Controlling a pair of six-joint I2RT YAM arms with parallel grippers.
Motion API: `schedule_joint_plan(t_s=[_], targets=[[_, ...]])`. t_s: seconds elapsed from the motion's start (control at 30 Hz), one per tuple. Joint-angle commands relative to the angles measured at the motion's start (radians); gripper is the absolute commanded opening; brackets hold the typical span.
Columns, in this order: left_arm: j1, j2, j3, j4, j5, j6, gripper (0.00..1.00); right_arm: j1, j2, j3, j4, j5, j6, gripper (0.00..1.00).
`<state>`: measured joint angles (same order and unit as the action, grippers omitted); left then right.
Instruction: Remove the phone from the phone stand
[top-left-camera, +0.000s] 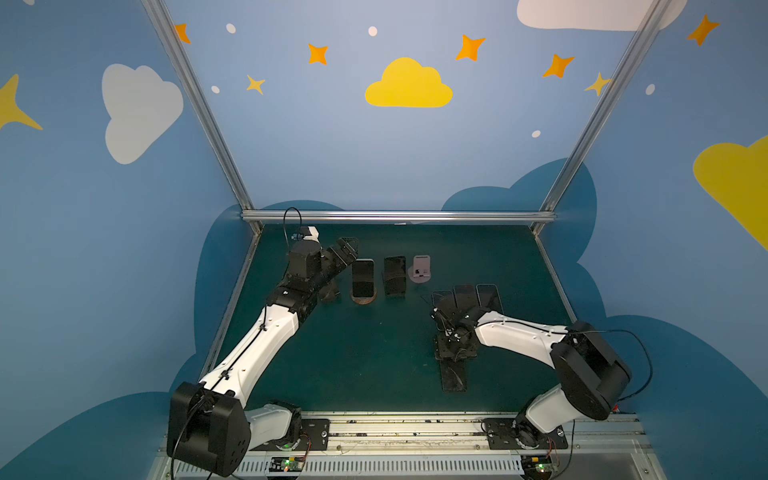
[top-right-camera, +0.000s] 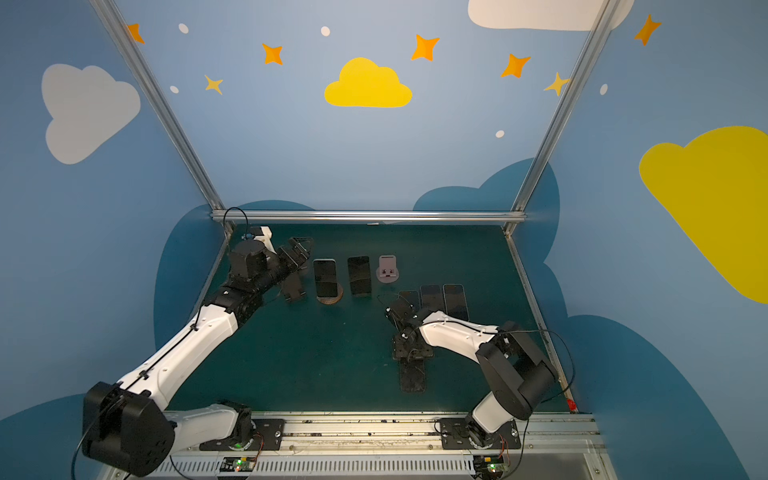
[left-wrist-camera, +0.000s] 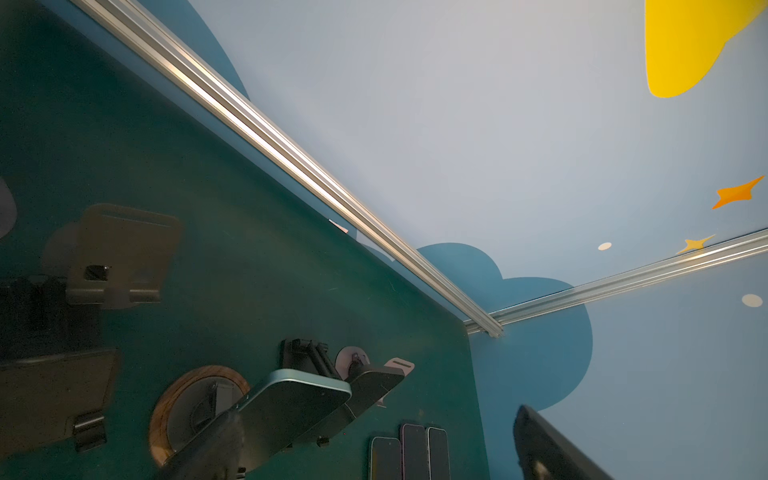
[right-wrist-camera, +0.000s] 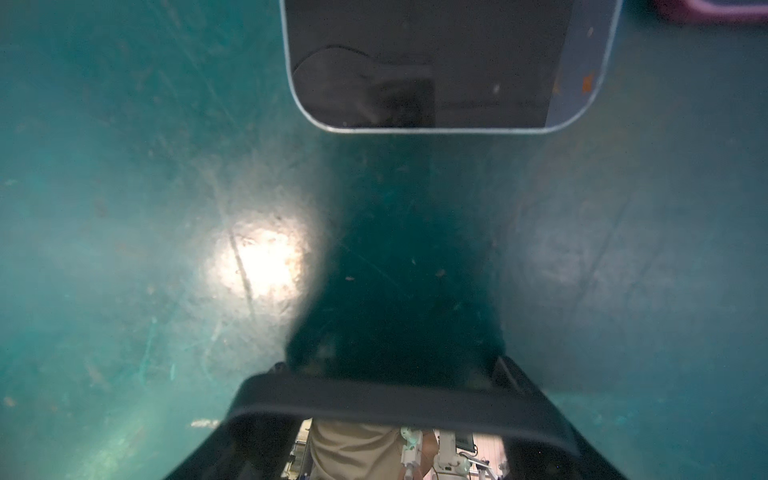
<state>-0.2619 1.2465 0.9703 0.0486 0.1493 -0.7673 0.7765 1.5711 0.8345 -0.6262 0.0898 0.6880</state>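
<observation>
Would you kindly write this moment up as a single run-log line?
left hand: open, near propped phone | right hand: shut on second phone, low over table

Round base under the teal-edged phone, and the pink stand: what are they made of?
Round base: brown ring looks like wood, matte; grey inset may be metal or plastic. Pink stand: smooth, even matte colour, thin bent sheet; painted metal or plastic, can't tell.

Your 2 top views look down from the front over the whole counter (top-left-camera: 374, 353), which the left wrist view shares obliquely and the right from close above.
</observation>
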Motion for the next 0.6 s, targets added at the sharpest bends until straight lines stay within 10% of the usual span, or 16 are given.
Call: schedule_joint_plan(t_s=[0.0,0.57], targets=[[0.001,0.001,0.009,-0.006,0.001,0.001,1.00,0.004,0.055,-0.075,-0.008,-0.020,0.045,0.74],[-0.013,-0.009,0.009,-0.019,-0.019,0.005,1.00,0.055,0.092,-0.098,0.004,-0.083,0.070,0.76]])
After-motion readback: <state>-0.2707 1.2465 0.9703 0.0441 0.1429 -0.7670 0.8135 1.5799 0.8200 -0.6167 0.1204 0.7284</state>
